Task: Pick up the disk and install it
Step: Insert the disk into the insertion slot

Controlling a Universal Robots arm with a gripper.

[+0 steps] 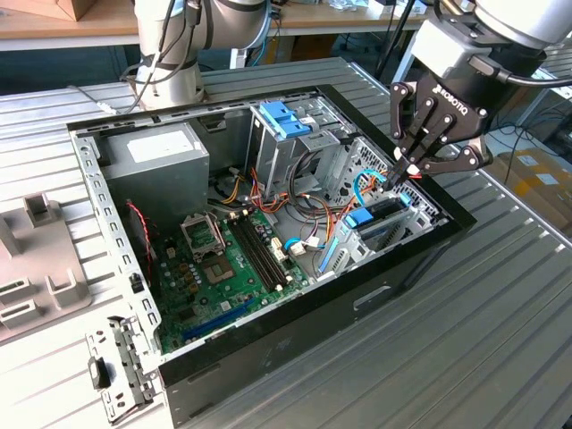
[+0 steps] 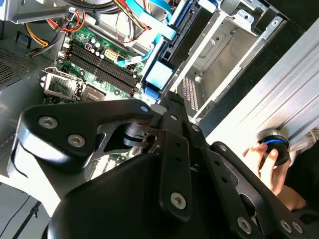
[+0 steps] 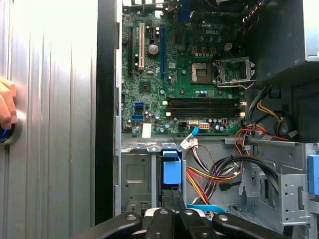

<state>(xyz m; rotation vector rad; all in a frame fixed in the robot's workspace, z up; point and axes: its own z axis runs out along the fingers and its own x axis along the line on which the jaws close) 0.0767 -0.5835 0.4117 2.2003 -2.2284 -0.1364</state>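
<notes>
The disk [image 1: 384,216] stands on edge in the drive bay at the case's front corner, on the exterior view's right. Its blue bracket end [image 1: 360,217] faces the motherboard and shows in both wrist views [image 2: 159,74] [image 3: 171,172]. My gripper [image 1: 399,176] hangs straight over the bay with its black fingers pressed together, shut. The tips sit above the disk's upper edge, just behind the blue bracket [image 3: 172,201]. They do not touch it. The disk's body is largely hidden under the fingers in the wrist views.
The open case holds a green motherboard [image 1: 223,259], a grey power-supply box [image 1: 156,161], a cage with light-blue latches [image 1: 290,121] and loose cables [image 3: 219,174]. A metal bracket [image 1: 116,375] and a grey fixture [image 1: 36,259] lie outside the case. A person's hand [image 2: 264,164] rests on a blue-lit knob [image 2: 274,143].
</notes>
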